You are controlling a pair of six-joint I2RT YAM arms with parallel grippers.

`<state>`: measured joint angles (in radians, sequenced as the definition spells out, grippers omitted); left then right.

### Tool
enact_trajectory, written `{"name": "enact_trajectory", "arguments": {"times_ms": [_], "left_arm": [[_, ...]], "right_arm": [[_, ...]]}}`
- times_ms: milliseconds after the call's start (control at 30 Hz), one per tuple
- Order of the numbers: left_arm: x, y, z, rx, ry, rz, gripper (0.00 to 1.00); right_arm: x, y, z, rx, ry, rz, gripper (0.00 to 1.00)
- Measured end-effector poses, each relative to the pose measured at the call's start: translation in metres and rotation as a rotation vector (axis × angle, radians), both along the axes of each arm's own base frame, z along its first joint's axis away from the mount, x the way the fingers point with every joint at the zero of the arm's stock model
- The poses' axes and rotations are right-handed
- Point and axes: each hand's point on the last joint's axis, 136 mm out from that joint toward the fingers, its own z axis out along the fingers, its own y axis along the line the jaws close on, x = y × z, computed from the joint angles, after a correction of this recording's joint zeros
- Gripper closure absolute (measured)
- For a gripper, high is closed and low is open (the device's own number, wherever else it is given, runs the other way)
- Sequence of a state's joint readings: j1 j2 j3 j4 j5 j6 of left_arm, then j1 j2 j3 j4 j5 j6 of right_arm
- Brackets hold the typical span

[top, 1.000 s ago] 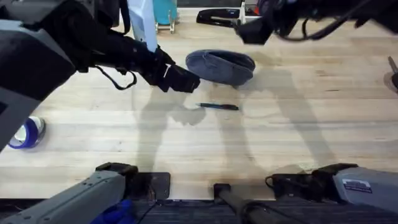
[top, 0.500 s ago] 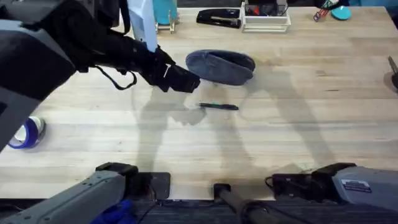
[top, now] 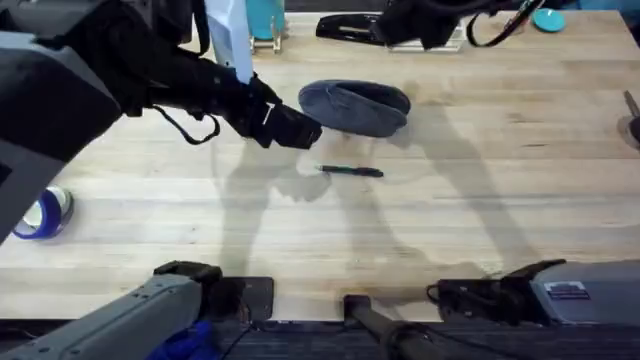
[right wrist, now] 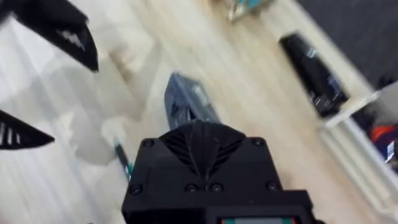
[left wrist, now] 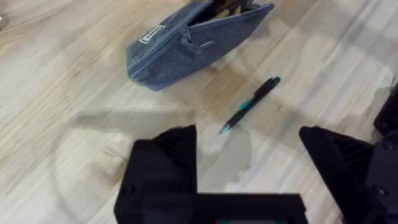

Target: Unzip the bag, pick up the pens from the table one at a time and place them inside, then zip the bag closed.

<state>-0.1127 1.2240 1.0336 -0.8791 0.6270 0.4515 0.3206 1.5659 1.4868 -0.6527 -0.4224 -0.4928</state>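
Two black fingers of the left gripper [left wrist: 249, 162] stand wide apart with nothing between them, hanging above the table [top: 520, 200]. In the left wrist view the pen [left wrist: 250, 104] lies on the wood just beyond the gap between those fingers, not touching either one, and the bag [left wrist: 186, 43] lies a little farther out on the same side. From overhead the left gripper [top: 295, 128] sits just beside the bag's [top: 355, 107] near-left end, and the pen [top: 351, 171] lies flat on the planks close below it, its length running roughly left to right, apart from the bag.

The bag is a soft grey-blue pouch lying on its side on the table, with a small label near one end; whether its zipper is open cannot be told.

The right gripper [top: 420, 22] hangs high over the far edge of the table, dark and blurred, and its fingers are closed.

Farther out, the table is pale wood with plank grain. A black stapler [top: 350, 28] and a white tray [top: 428, 38] sit at its far edge, and a roll of blue tape [top: 42, 215] lies near the left edge.
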Motion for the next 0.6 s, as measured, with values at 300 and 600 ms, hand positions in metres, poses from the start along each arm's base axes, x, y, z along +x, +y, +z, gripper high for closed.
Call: {"name": "enact_trajectory", "arguments": {"times_ms": [300, 600], "left_arm": [[0.000, 0.000, 0.000, 0.000, 0.000, 0.000, 0.006], [0.000, 0.000, 0.000, 0.000, 0.000, 0.000, 0.006]], "right_arm": [[-0.004, -0.013, -0.037, -0.107, 0.112, -0.051, 0.973], [-0.015, -0.023, -0.064, -0.180, 0.223, -0.067, 0.973]]}}
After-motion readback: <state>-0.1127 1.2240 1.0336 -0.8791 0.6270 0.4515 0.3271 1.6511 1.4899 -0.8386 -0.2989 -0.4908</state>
